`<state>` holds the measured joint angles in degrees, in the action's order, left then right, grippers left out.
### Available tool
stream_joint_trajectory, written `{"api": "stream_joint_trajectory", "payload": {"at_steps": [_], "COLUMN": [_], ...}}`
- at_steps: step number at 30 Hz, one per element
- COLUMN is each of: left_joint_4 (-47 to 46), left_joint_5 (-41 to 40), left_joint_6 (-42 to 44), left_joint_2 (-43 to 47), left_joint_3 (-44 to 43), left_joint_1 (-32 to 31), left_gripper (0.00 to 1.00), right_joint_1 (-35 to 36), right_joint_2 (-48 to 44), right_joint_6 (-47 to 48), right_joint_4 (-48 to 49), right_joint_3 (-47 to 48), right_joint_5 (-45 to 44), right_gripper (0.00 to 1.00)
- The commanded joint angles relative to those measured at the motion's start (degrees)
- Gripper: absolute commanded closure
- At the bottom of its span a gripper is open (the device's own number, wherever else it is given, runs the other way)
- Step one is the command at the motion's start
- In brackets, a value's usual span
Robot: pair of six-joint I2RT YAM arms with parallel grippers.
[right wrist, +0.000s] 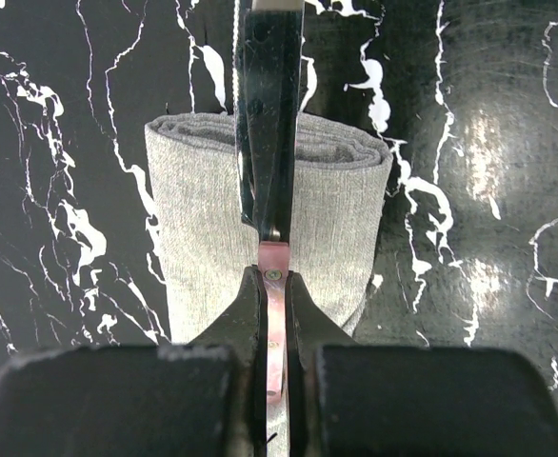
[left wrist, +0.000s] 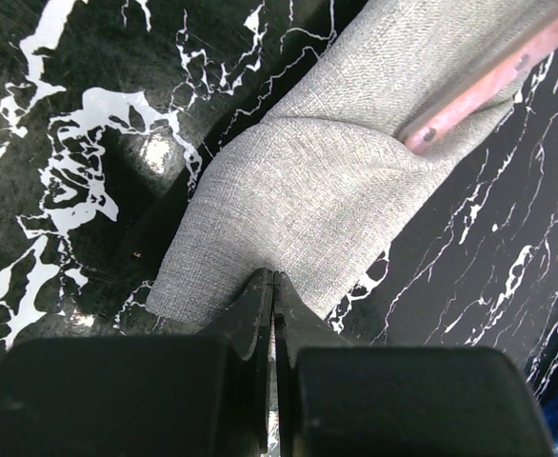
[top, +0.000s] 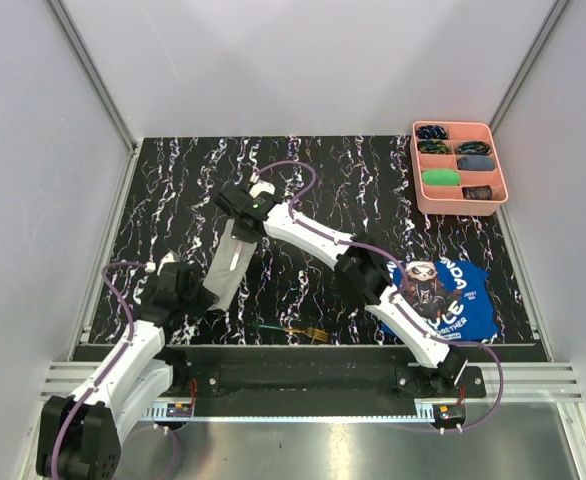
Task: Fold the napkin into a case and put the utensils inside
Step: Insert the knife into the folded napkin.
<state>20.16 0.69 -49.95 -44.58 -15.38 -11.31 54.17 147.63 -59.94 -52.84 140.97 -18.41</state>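
Centre-left in the overhead view, the napkin point(top: 230, 265) lies folded as a narrow grey case point(right wrist: 212, 219). Its long axis slants from upper right to lower left across the black marbled bench point(top: 373, 180).

Your left jaws are clenched on the cloth at the lower-left end, pinching its edge. Your right jaws, at the upper-right end, are clamped on the pink handle of the knife point(right wrist: 271, 124).

In the right wrist view the dark blade points straight up the frame, in line with the case, and crosses its layered, rolled end. Whether it sits inside the layers or only above them cannot be told.

In the left wrist view the pink handle slants across the upper right corner, over the cloth.

The fork point(top: 295, 331) lies well apart near the bottom edge of the bench. It runs almost left to right — green handle left, gold tines right.

The right arm stretches diagonally from lower right, passing over a blue printed cloth point(top: 458, 305).

In the upper right corner sits a pink tray point(top: 465, 209). Its compartments hold dark bundles, one green piece and one blue-grey piece — too small to name.
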Motion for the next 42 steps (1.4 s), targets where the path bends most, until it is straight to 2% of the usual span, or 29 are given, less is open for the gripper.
{"api": "stream_joint_trajectory", "payload": {"at_steps": [1,13,20,42], "left_joint_4": [-0.48,2.16,2.34,-0.56], "left_joint_5": [1.86,7.65,4.15,2.83], "left_joint_6": [1.17,0.12,-3.39,-3.48], "left_joint_2": [2.47,5.2,3.71,1.42], "left_joint_3": [0.88,-0.09,2.63,2.28], "left_joint_1": [0.24,0.15,0.24,0.24], "left_gripper": [1.0,1.0,1.0,1.0], "right_joint_1": [0.58,-0.38,-0.21,3.04], "right_joint_2": [1.6,1.34,-0.59,-5.16], "right_joint_6": [2.19,6.51,5.01,-1.23], "right_joint_4": [1.42,2.21,2.21,-1.92], "right_joint_3": [3.25,3.97,1.86,-4.64], "right_joint_5": [-2.68,-4.61,-4.44,-0.49], "right_gripper": [1.0,1.0,1.0,1.0]}}
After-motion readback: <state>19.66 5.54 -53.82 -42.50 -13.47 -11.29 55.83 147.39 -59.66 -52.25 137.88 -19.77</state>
